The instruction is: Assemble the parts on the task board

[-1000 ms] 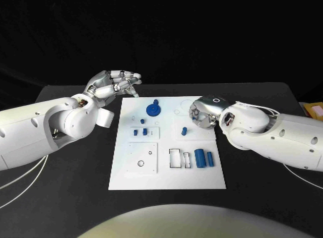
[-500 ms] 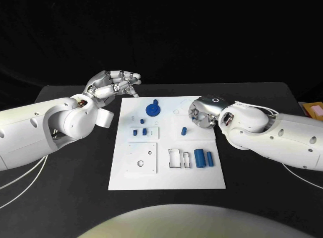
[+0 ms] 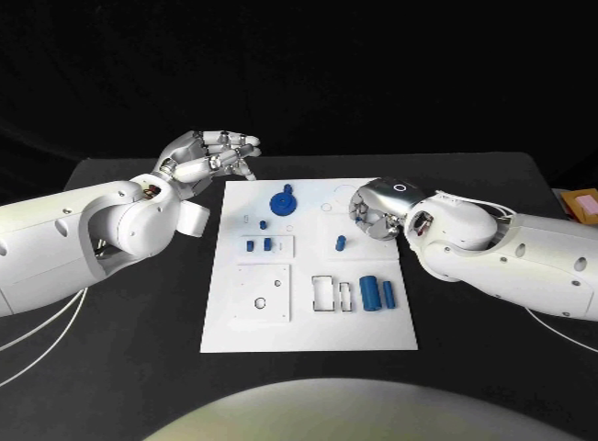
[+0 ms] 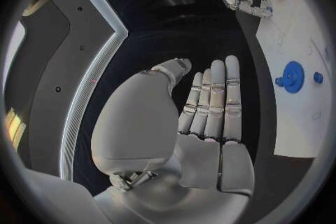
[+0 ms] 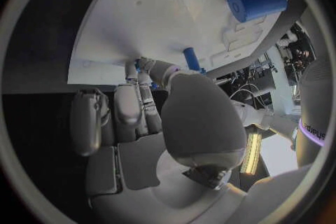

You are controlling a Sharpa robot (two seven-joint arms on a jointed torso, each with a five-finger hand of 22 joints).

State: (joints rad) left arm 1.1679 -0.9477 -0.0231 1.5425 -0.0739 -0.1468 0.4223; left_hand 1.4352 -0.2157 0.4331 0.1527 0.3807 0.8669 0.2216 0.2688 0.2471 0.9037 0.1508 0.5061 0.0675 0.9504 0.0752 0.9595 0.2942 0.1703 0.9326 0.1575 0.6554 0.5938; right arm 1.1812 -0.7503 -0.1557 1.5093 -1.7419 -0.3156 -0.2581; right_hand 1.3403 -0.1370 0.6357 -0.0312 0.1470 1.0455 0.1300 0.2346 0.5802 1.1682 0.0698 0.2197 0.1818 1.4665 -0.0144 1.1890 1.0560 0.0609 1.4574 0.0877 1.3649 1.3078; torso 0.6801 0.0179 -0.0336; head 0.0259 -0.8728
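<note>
The white task board (image 3: pixel 246 331) lies mid-bench, its blue parts laid out on it: a gear (image 3: pixel 284 200) at the far end, a small peg (image 3: pixel 340 243) in the middle, two cylinders (image 3: pixel 378 292) nearer.

The right hand (image 3: pixel 378 209) hovers beside the peg, fingers (image 5: pixel 133 103) curled in and probably holding something.

The left hand (image 3: pixel 208 154) waits off the board's far corner, fingers (image 4: pixel 213 101) straight, side by side, empty.
</note>
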